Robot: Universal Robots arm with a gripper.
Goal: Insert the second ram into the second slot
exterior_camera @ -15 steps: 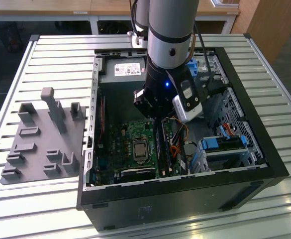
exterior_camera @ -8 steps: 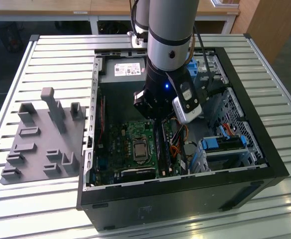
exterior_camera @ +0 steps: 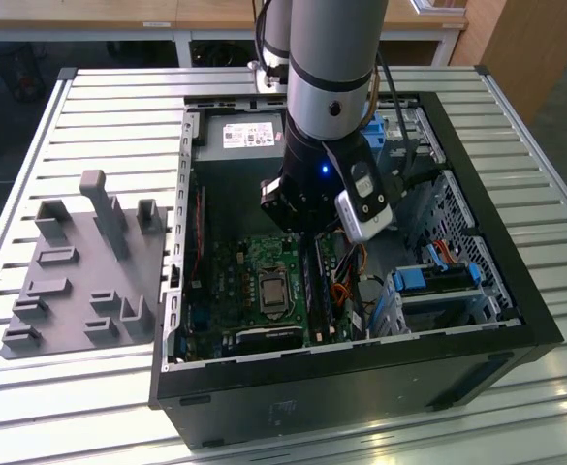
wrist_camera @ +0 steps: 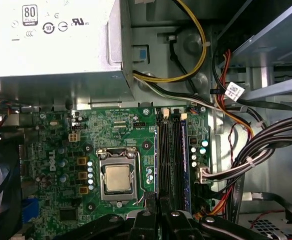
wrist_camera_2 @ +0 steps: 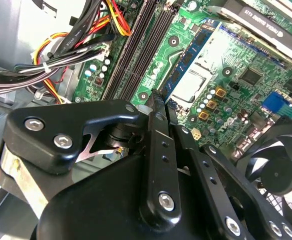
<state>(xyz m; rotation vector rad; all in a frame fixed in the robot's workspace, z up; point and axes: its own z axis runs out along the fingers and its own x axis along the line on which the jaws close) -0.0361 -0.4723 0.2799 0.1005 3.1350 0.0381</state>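
my gripper (wrist_camera_2: 158,102) pinches the second ram (wrist_camera_2: 195,56), a light, stiff, brittle stick, best held mid-length off its contacts; in the exterior view, the slots (exterior_camera: 314,286) lie three o'clock of the processor (exterior_camera: 268,289).

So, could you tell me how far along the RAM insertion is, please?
Done: the second ram is already gripped and above the slots beside the CPU socket. In hand: the gripper holds that stick, not yet in a slot. Left: it has to go into the second slot and be fully seated.
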